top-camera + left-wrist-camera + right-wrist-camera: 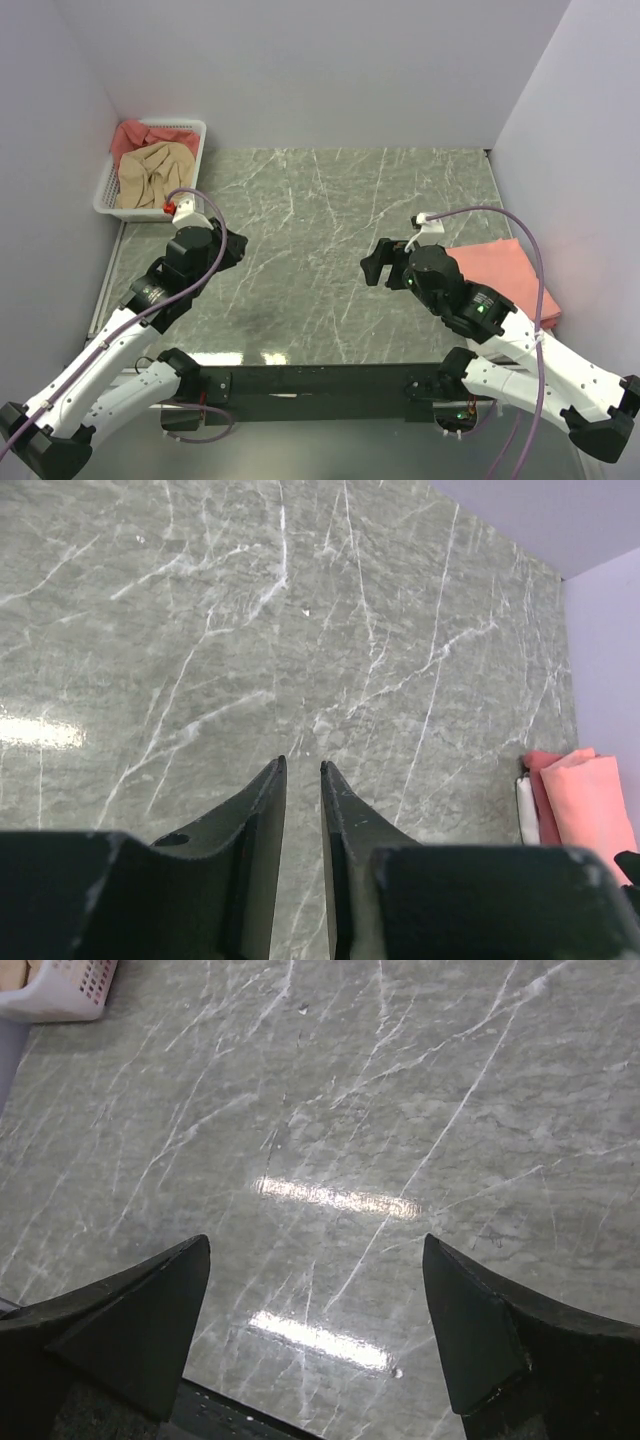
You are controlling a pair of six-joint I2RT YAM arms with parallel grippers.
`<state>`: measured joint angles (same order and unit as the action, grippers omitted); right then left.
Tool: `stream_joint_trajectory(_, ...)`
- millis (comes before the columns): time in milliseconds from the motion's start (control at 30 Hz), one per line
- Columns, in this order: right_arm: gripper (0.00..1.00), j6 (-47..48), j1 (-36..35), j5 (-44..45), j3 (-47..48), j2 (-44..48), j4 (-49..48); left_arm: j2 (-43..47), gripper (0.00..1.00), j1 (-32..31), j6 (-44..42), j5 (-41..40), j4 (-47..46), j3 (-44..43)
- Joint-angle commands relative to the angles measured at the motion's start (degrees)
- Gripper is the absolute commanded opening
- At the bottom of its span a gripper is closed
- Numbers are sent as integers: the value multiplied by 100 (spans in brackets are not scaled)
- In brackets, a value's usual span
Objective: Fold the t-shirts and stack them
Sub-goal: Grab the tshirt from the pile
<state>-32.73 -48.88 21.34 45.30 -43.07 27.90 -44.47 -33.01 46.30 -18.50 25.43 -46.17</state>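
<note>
The tan t-shirt [152,172] and a pink t-shirt [130,135] slump in the basket [200,135] at upper left, limp and light, likely best pinched at a shoulder edge, while the left hand [302,770] hangs narrowly parted and the right hand [315,1245] spread wide, both empty.

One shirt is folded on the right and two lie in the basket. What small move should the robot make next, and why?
Probably turn the left gripper toward the basket and open it wider over the tan t-shirt. That shirt lies crumpled on top, the left arm is nearest, and both grippers hold nothing; the right gripper hangs wide open over the table.
</note>
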Motion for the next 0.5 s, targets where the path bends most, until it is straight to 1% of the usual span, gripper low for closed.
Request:
stream_joint_trajectory(0,93,118,-25,89,40,-17,-189,-18,26,14,-7,-189,-266,-85)
stream_joint_trajectory(133,93,170,-25,151,67,27,-162,-185,26,14,-16,-294,-293,-146)
stream_joint_trajectory(333,93,232,-16,107,58,-17,-180,-308,26,23,63,-259,-398,-85)
stream_joint_trajectory(467,93,171,-33,98,58,-70,-162,-440,26,14,-33,-242,-443,-129)
